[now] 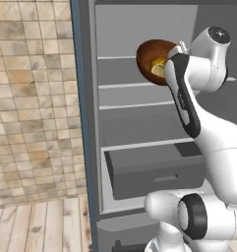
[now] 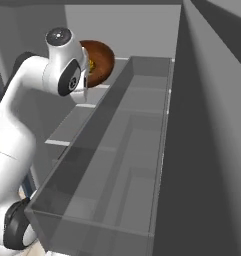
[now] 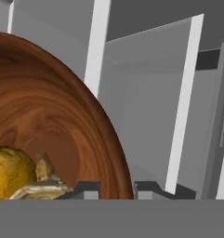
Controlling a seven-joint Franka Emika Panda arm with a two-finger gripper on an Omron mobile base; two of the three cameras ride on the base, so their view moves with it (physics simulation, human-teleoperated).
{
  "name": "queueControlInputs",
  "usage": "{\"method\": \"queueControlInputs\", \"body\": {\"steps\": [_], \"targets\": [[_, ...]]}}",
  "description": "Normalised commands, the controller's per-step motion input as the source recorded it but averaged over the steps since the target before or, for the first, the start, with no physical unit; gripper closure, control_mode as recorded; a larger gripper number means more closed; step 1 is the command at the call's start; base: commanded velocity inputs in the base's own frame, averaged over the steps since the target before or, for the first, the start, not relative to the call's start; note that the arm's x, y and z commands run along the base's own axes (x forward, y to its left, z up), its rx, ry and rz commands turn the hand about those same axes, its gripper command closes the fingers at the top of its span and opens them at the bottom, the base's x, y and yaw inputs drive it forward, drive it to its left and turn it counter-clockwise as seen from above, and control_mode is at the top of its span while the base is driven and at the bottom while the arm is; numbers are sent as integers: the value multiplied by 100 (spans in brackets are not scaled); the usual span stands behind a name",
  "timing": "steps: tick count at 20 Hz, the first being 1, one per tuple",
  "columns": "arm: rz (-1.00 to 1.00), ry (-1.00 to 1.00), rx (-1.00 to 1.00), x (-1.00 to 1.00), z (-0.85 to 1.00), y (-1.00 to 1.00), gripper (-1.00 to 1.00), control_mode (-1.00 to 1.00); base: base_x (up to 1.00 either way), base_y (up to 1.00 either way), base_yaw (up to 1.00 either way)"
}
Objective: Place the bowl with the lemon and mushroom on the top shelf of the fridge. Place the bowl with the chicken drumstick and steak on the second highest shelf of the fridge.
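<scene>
The bowl with the lemon and mushroom (image 1: 150, 58) is reddish-brown and hangs steeply tilted in front of the open fridge. It is level with the top shelf (image 1: 115, 57) and reaches down toward the second highest shelf (image 1: 124, 85). In the hand view my gripper (image 3: 117, 190) is shut on the rim of the bowl (image 3: 53, 125). The lemon (image 3: 9, 171) and the mushroom (image 3: 44, 180) lie against the bowl's inner wall. The right base view shows the bowl (image 2: 101, 62) behind my hand. The bowl with the chicken drumstick and steak is out of view.
Lower shelves (image 1: 134, 105) and a grey drawer (image 1: 157, 170) sit below in the fridge. The fridge's left wall (image 1: 83, 123) borders a tiled wall (image 1: 34, 98). A door bin (image 2: 117, 150) runs along the open door, close to the right of my arm.
</scene>
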Motion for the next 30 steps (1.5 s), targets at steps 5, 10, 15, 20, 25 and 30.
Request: {"method": "queueControlInputs", "body": {"steps": [5, 10, 15, 20, 25, 30], "targets": [[0, 0, 0, 90, -8, 0, 100, -100, 0, 0, 0], [0, 0, 0, 69, -4, 0, 100, -100, 0, 0, 0], [0, 1, 0, 25, 0, 0, -100, -100, 0, 0, 0], [0, -12, 0, -19, 9, 0, -100, -100, 0, 0, 0], [0, -36, 0, -86, 24, 0, -100, -100, 0, 0, 0], [0, -48, 0, -100, 42, 0, -100, -100, 0, 0, 0]]}}
